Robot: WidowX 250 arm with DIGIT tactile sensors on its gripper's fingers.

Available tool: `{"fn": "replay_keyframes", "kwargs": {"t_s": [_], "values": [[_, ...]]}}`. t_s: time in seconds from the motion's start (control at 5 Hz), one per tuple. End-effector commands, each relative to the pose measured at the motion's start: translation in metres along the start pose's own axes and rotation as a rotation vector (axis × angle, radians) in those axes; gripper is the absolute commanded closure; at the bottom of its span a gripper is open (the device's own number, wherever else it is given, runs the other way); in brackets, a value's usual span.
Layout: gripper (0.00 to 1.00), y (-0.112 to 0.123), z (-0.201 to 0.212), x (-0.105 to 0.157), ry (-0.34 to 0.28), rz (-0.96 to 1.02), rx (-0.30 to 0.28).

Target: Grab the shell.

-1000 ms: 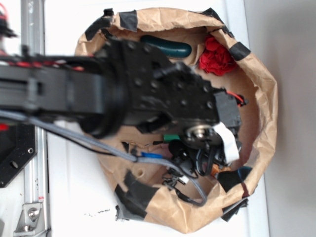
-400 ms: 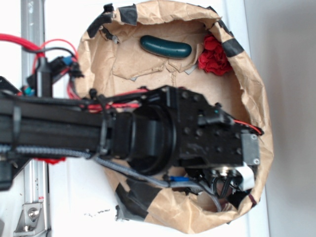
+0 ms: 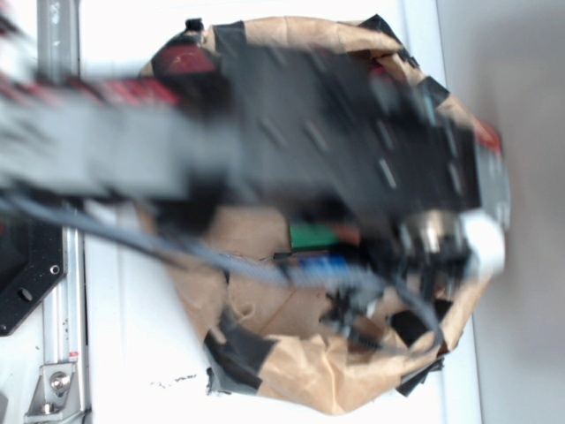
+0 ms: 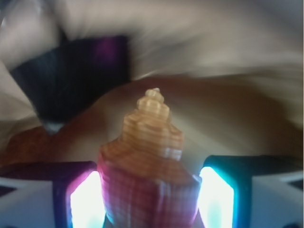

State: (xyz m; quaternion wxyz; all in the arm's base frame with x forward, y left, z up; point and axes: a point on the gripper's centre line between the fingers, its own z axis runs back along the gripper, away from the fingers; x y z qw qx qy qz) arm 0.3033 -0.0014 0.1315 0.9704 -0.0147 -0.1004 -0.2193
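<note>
In the wrist view the orange-brown ribbed shell (image 4: 147,156) stands between my two fingers, its pointed tip up and away from me. My gripper (image 4: 149,202) is shut on it, both glowing pads pressed against its sides. In the exterior view the arm is motion-blurred across the brown paper bowl (image 3: 309,371), and the gripper (image 3: 441,243) sits near the bowl's right wall. The shell is hidden under the arm there.
A green block (image 3: 311,235) lies in the bowl just below the arm. Black tape patches (image 3: 243,353) line the paper rim. A metal rail (image 3: 57,353) runs down the left side. The red ruffled thing and dark green object are covered by the arm.
The arm swung from the bowl's lower right up toward its upper right and is blurred with motion. It now covers the dark green object and the red ruffled thing.
</note>
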Motion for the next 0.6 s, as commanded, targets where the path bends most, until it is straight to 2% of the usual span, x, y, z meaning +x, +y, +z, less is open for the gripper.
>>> {"fn": "replay_keyframes", "kwargs": {"t_s": [0.0,0.2,0.4], "values": [[1.0,-0.003,0.075,-0.005,-0.036,0.396,0.097],[1.0,-0.012,0.08,-0.013,0.005,0.502,0.173],[1.0,-0.015,0.08,-0.019,0.015,0.528,0.201]]}}
